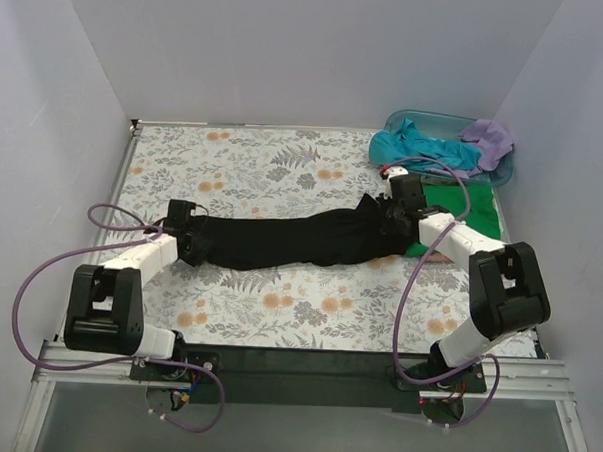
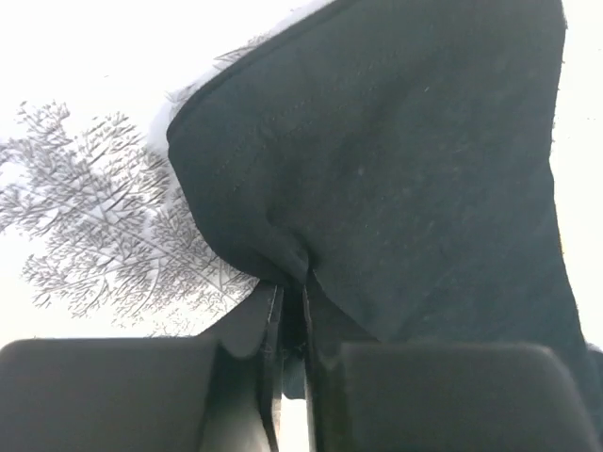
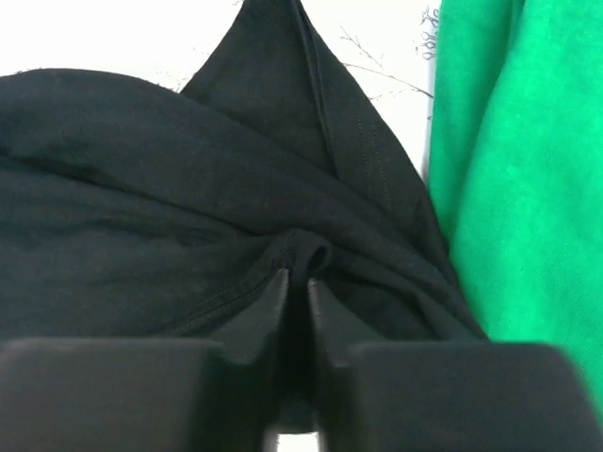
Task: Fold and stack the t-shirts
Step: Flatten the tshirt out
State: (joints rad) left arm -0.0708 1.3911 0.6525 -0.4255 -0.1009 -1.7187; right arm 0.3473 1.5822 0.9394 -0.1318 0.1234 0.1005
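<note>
The black t-shirt [image 1: 291, 240] is stretched in a long band across the middle of the table between my two grippers. My left gripper [image 1: 194, 247] is shut on its left end; in the left wrist view the cloth [image 2: 396, 169] is pinched at the jaws [image 2: 292, 292]. My right gripper [image 1: 394, 218] is shut on its right end; the right wrist view shows a fold of black cloth [image 3: 188, 207] pinched at the jaws [image 3: 298, 275]. A bright green t-shirt [image 1: 462, 208] lies flat at the right under the right arm and also shows in the right wrist view [image 3: 528, 169].
A translucent blue tub [image 1: 422, 122] stands at the back right corner with a teal t-shirt [image 1: 415, 149] and a lilac t-shirt [image 1: 490, 140] draped over it. The table has a floral cloth [image 1: 284, 170]. White walls close in on the left, back and right.
</note>
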